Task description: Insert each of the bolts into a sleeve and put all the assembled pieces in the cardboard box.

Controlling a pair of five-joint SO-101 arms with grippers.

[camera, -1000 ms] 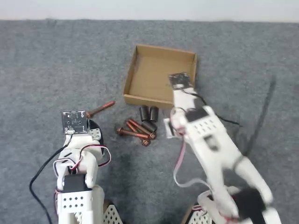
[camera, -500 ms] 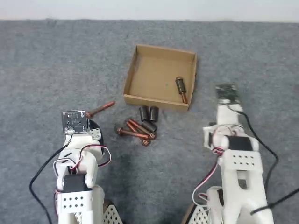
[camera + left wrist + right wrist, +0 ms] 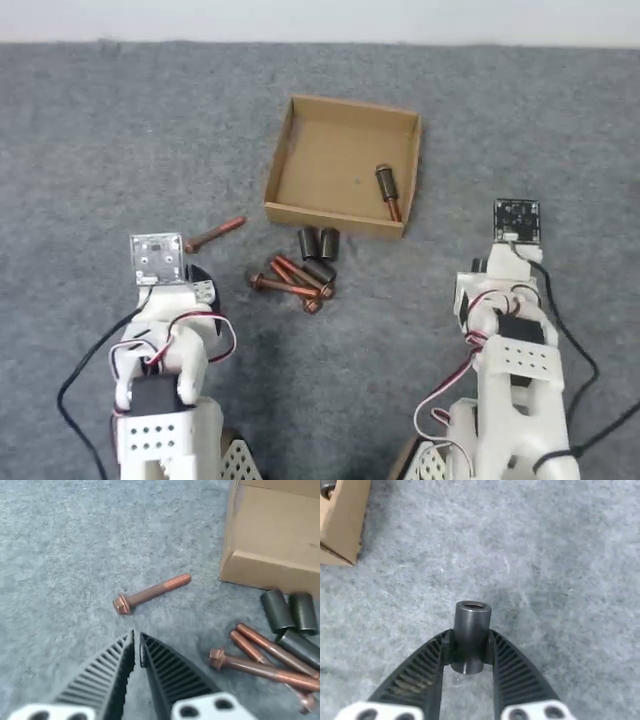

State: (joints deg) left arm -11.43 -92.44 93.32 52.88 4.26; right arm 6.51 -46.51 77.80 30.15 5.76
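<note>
Right gripper [image 3: 470, 639] clamps 1 sleeve [image 3: 472, 622]; left gripper [image 3: 136, 636] sits pinched together near 1 bolt [image 3: 150, 592].

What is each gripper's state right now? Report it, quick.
Left gripper: closed, empty.
Right gripper: closed on a dark grey cylindrical metal sleeve.

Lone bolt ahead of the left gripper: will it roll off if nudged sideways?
Likely rolls: the lone bolt is a round shank lying flat, though its flanged head should curve the path, and the carpet pile probably damps it. Looks like solid metal, so rigid, heavy for its size.
</note>
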